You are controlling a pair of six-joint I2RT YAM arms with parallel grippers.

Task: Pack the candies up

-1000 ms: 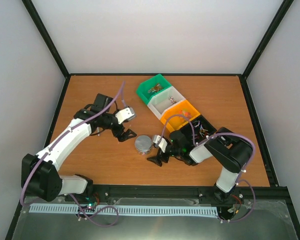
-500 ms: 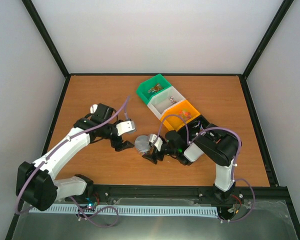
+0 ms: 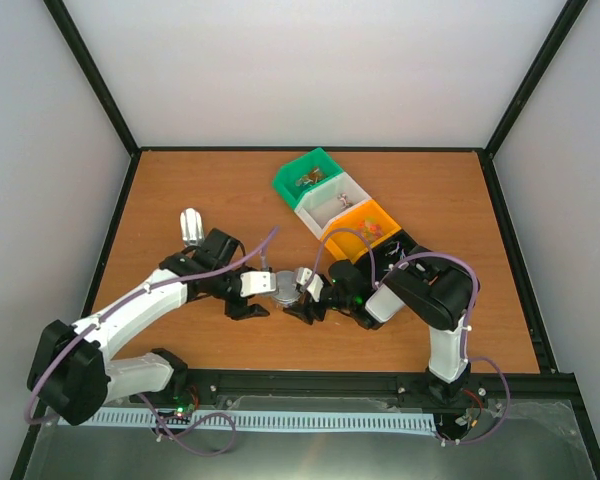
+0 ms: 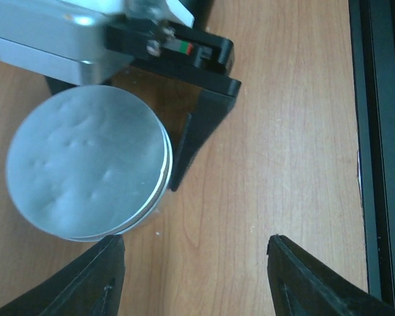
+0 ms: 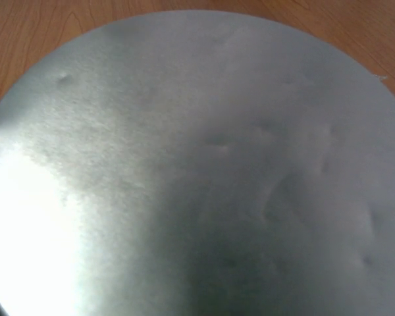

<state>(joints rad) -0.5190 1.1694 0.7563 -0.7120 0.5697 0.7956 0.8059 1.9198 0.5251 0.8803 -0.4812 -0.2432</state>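
Candies (image 3: 306, 181) are seen as small mixed-coloured pieces lying inside a diagonal row of bins at the back of the table, just right of the middle (image 3: 180, 190): some in the green bin (image 3: 320, 160), some in the white bin (image 3: 356, 186), some in the orange bin (image 3: 341, 240), while the black bin (image 3: 412, 245) is partly covered by the right arm and its cable. None is held by either arm. A round jar (image 4: 89, 168) with a dull silver lid stands upright on the wood near the front middle, well apart from the bins, between the two grippers. The left gripper (image 4: 194, 245) hovers just beside the jar with its fingers spread wide and nothing between them. The right gripper (image 3: 296, 298) is set close against the jar from the other side; one black finger (image 4: 196, 135) is seen along the lid's edge, the other is hidden, so whether it is spread or clamped cannot be told. The right wrist view is filled by the lid alone
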